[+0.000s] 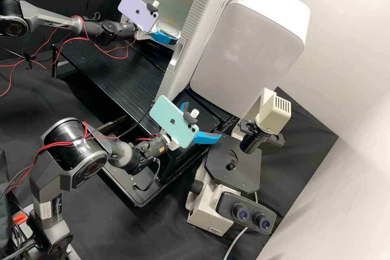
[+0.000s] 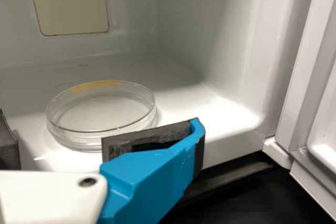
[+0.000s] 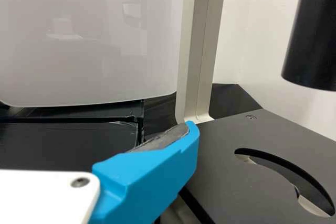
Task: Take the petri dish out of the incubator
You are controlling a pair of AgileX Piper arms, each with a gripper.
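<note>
Two arms are at the bench. The left gripper (image 2: 100, 129) sits at the mouth of the open incubator (image 2: 210, 35), jaws spread wide. One blue finger (image 2: 157, 166) lies just beside the near rim of the petri dish (image 2: 100, 106); contact cannot be confirmed. The clear dish, with a yellow strip at its far rim, rests flat on the white chamber floor. The right gripper (image 1: 206, 138) hangs over the black stage (image 3: 252, 150) of the microscope (image 1: 227, 207), near the incubator door (image 1: 252, 44), jaws apart and holding nothing.
</note>
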